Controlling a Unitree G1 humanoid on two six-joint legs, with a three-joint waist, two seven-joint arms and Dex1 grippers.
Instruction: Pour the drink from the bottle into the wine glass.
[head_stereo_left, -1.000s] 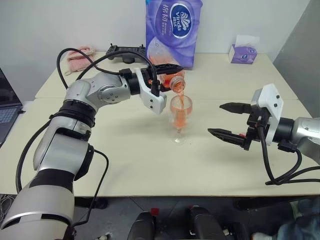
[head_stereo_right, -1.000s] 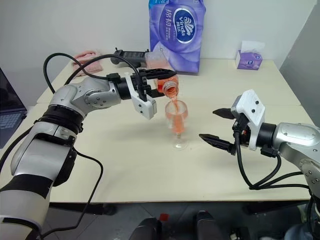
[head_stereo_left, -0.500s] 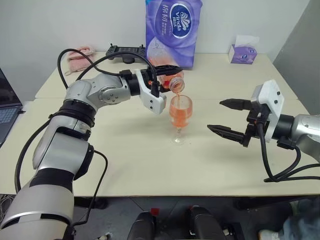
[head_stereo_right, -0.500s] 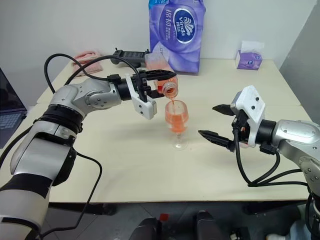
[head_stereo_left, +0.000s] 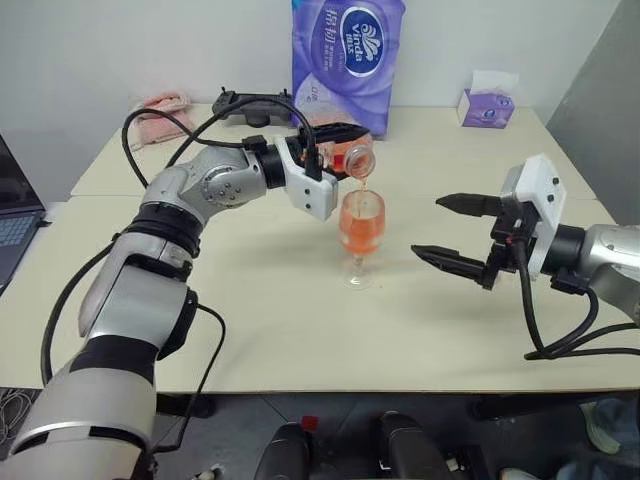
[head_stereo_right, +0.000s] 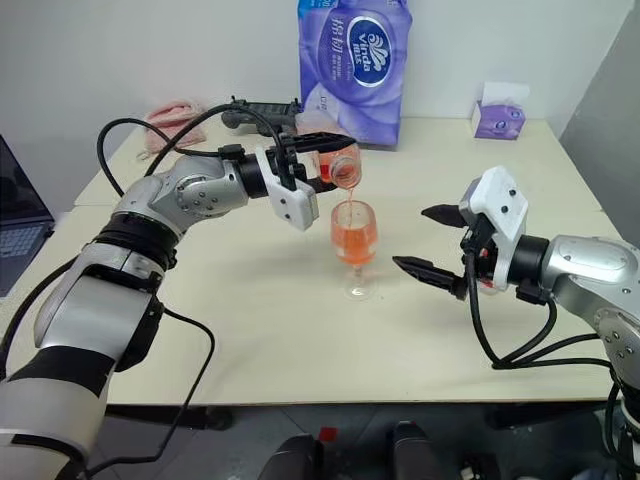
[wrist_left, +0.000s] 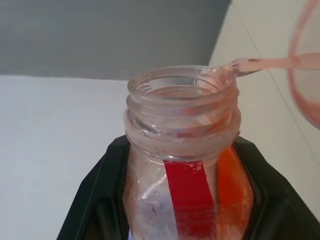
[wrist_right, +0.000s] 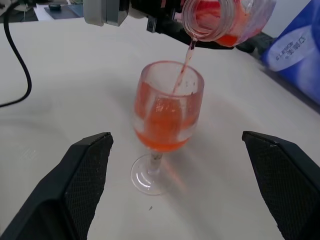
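Orange-red drink (wrist_right: 165, 122) streams from the bottle (head_stereo_left: 345, 160), clamped in the left gripper (head_stereo_left: 335, 158) and tipped mouth-down over the wine glass (head_stereo_left: 360, 225) mid-counter (head_stereo_left: 250, 300) (so flow lands inside). Right gripper (head_stereo_left: 450, 232) spread wide, empty, beside the glass.

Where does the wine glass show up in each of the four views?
Left eye view: wine glass at centre, under the tilted bottle.
Right eye view: centre, between the two arms.
Left wrist view: only its rim, at the right edge.
Right wrist view: centre, between the right claw fingers.
Shared landmark: the thin drink stream.
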